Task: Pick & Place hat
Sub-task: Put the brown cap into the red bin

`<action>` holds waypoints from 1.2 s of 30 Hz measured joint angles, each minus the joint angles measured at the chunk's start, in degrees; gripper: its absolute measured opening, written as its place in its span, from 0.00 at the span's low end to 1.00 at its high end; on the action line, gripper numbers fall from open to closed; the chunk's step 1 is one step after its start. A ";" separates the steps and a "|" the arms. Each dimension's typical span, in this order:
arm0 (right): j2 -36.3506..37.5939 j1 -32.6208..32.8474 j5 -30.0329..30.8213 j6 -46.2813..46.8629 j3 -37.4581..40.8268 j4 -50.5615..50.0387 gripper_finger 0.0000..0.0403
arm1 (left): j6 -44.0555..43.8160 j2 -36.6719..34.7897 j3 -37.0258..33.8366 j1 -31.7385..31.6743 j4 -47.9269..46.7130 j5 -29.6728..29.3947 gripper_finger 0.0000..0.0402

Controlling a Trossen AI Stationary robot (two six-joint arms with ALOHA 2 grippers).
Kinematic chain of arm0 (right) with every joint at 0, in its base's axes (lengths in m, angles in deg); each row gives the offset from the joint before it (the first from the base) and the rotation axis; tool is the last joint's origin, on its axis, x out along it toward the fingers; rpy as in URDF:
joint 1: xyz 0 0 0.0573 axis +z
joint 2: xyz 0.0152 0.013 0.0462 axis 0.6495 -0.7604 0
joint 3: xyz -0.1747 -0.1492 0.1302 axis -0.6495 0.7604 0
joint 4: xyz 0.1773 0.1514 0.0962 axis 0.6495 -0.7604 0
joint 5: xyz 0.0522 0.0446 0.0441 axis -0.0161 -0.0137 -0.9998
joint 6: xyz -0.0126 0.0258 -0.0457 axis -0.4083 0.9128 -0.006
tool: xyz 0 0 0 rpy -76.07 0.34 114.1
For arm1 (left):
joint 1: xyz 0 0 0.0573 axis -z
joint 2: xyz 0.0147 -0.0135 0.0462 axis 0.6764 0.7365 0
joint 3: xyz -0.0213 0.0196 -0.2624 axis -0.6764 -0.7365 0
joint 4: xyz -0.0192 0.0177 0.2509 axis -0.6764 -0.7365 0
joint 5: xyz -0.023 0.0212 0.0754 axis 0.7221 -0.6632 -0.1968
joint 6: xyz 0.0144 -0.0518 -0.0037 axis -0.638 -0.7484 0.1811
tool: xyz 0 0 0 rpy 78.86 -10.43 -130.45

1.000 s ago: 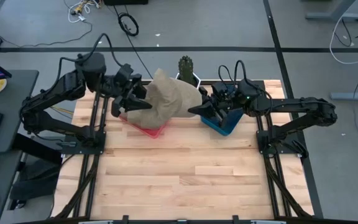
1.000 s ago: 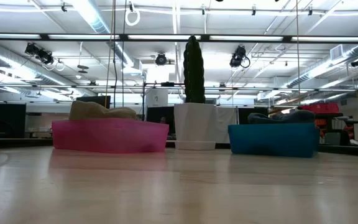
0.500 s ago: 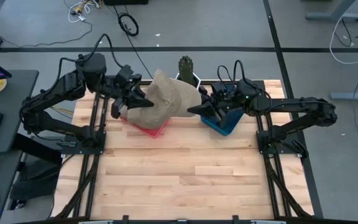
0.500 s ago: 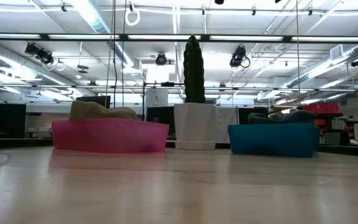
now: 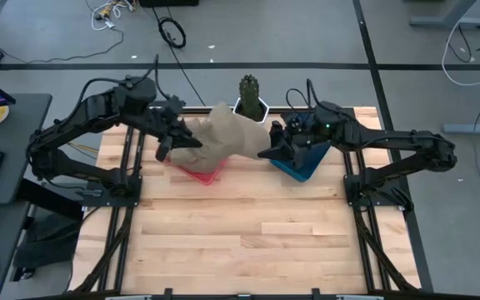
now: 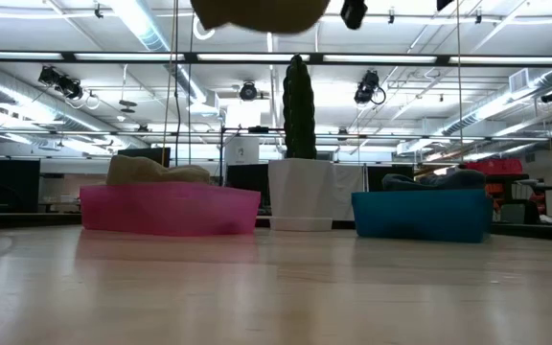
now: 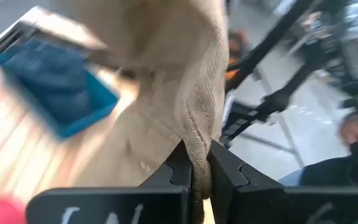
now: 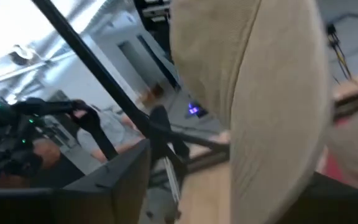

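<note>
A tan hat [image 5: 227,133] hangs in the air over the pink bin [image 5: 198,172] at the table's far side. Its underside shows at the top of the low view [image 6: 257,11]. My left gripper [image 5: 179,139] is shut on the hat's left edge. My right gripper [image 5: 265,152] stands open at the hat's right edge, and the brim [image 8: 272,112] runs between its spread fingers. Another tan hat [image 6: 151,172] lies in the pink bin [image 6: 169,209]. My left gripper pinches a fold at the hat's edge [image 7: 197,149] between its two fingers. The fingers come from the table's left, slanting a little downward. The hat is lifted clear of the bin and spreads out beyond the fingers. My right gripper's fingers flank the brim; I cannot tell whether they touch it.
A blue bin [image 5: 297,165] holding a dark hat [image 6: 448,178] stands under my right arm. A white pot with a dark cactus [image 5: 249,93] stands between the two bins at the far edge. The near half of the wooden table [image 5: 248,242] is bare.
My left gripper has shut on the hat's left edge and tipped downward. My right gripper has opened and let go of the right edge. The hat has sunk a little, and its underside has come into the top of the low view.
</note>
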State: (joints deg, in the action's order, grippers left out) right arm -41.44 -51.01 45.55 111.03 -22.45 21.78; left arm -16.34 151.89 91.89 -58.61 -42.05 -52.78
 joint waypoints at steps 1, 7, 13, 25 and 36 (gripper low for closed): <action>0.40 -0.15 0.04 -0.17 0.00 -2.07 0.62 | 0.27 0.00 0.00 -0.29 -2.01 -1.06 0.06; 2.80 -0.30 0.10 -1.94 0.00 -10.39 0.70 | 1.95 0.00 0.00 -2.49 -10.30 -4.00 0.06; 3.28 -0.30 0.10 -1.81 0.00 -11.23 0.69 | 3.74 0.02 0.00 -4.75 -12.80 -4.52 0.07; 3.28 -0.30 2.03 -1.50 0.00 -11.51 0.67 | 6.12 0.68 0.00 -8.55 -18.08 -11.59 0.06; 3.28 -0.30 2.13 -1.33 0.00 -9.27 0.67 | 6.83 7.49 -0.02 -8.93 -17.34 -14.72 0.07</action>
State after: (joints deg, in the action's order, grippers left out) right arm -38.16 -51.31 47.68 109.70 -22.45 12.51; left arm -9.51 159.38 91.87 -67.54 -59.38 -67.50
